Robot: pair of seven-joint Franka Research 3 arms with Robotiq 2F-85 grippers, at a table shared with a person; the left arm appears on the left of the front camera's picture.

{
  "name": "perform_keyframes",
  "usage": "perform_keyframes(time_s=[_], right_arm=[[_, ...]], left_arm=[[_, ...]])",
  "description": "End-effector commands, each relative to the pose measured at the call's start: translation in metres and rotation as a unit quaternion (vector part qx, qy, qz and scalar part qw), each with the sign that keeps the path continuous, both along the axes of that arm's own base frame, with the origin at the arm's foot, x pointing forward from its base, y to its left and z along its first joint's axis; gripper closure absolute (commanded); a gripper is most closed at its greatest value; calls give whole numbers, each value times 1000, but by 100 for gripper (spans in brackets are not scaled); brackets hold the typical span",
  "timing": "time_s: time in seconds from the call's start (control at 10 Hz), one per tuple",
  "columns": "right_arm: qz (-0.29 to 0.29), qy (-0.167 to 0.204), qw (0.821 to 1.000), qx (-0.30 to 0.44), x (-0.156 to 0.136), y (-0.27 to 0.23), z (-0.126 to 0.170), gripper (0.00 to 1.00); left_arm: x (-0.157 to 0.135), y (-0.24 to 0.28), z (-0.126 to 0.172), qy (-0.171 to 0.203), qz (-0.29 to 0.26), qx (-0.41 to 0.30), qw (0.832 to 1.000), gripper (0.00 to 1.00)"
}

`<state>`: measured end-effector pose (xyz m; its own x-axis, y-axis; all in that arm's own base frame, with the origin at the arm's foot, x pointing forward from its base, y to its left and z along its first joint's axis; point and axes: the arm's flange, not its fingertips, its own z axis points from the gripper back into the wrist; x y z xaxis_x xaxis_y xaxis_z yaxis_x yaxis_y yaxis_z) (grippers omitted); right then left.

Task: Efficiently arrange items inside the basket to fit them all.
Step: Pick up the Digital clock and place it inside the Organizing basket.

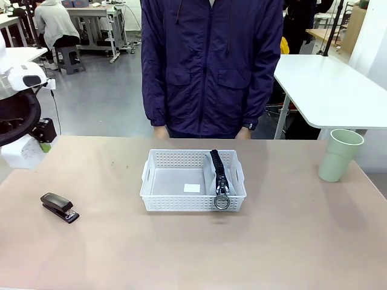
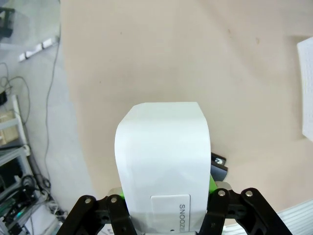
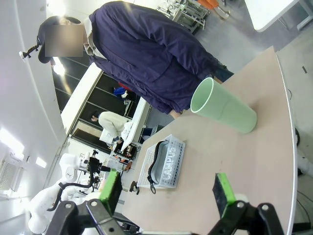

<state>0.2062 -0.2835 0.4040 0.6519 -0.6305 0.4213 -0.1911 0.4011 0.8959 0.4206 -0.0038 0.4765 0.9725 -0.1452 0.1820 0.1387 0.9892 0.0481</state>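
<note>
Spanning the front view, the beige rectangular table [image 1: 181, 254] carries all the items but one. A person in a dark blue jacket [image 1: 211, 66] stands at its far edge.

The shallow white plastic basket with lattice sides [image 1: 181, 203] sits at the table's middle, long axis left to right. Inside it, the grey pouch with black zipper edge [image 1: 217, 172] stands on edge along the right wall, zipper up. Its long axis runs far to near, and its metal ring [image 1: 222, 202] points toward the robot and hangs at the near wall. The right wrist view adds the basket's right side, where lettering reads CAMPUS; whether it is on the pouch or the wall cannot be told.

The pale green cup [image 1: 338, 156] stands upright, mouth up, near the table's right far edge, well apart from the basket.

The black stapler [image 1: 59, 206] lies flat at the left near area, long axis diagonal from far left to near right.

The small white rectangular box [image 1: 21, 156] hangs near the table's left far corner. The left wrist view adds the grip. The left gripper [image 2: 164, 188] clamps the box by its sides, its long axis running along the fingers, away from the camera, with SNOOZE printed on its near end.

The right gripper [image 3: 167, 191] has its jaws spread wide, with nothing between them.
</note>
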Motion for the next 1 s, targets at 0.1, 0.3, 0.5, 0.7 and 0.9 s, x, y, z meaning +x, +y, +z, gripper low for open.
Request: perform_keyframes(time_s=[0.1, 0.3, 0.5, 0.7, 0.9], right_arm=[[-3, -18, 1000, -3, 2, 0, 1, 0], [-3, -18, 1000, -3, 2, 0, 1, 0], [-3, -18, 1000, -3, 2, 0, 1, 0], [-3, -18, 1000, -3, 2, 0, 1, 0], [-3, -18, 1000, -3, 2, 0, 1, 0]], left_arm=[[-22, -107, 26, -24, -90, -17, 996, 48], [-33, -221, 16, -13, -207, 1, 978, 48], [-32, -300, -13, -28, -318, 5, 948, 48], [-7, -347, -46, 3, -389, 38, 920, 48], [20, -360, -53, -6, -393, 47, 918, 48]])
